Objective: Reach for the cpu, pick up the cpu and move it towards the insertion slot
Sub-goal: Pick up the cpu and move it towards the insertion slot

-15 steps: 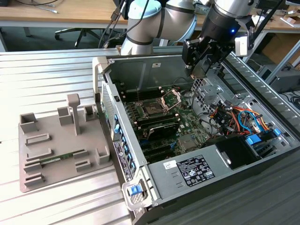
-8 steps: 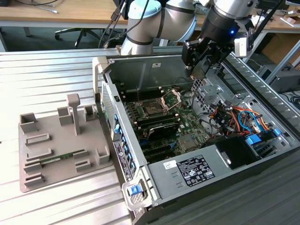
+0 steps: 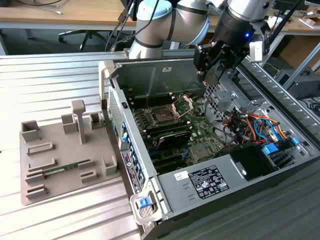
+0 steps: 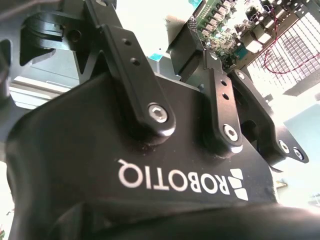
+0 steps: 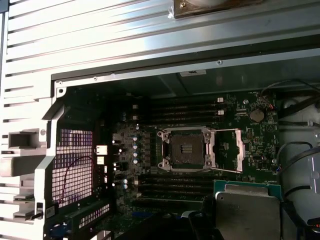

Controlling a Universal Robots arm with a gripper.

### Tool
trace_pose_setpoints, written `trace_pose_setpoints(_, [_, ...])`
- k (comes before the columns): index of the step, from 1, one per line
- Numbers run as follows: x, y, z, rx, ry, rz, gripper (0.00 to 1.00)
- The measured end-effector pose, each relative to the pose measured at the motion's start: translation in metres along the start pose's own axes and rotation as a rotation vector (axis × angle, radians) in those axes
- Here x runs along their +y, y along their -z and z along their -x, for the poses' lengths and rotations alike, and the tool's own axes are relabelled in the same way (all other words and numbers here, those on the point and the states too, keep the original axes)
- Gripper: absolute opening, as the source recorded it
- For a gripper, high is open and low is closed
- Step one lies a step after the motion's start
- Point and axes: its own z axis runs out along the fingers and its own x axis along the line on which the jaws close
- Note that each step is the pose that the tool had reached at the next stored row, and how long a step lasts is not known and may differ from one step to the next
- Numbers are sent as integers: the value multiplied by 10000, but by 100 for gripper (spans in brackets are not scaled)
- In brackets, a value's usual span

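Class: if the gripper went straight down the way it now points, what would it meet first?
Probably the green motherboard beside the insertion slot, not the slot itself. The gripper, holding the cpu, hangs above the open case; depth is unclear.

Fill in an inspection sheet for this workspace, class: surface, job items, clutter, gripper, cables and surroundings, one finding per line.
Surface: ribbed metal table carrying an open computer case.
CPU: cpu held up above the motherboard, beside the socket in the first wrist view.
Slot: insertion slot empty, with its metal frame swung open.
Clutter: grey fixture tray on the exterior view's left, with a green memory stick lying in it.
Gripper: gripper over the case's far end, closed on the cpu.
Cables: orange and blue leads inside the case.
Surroundings: wooden desks behind.
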Motion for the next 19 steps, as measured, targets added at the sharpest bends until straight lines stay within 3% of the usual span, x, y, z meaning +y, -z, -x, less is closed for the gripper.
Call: trace_pose_setpoints(19, [-3,-45,-1,0,0,0,55])
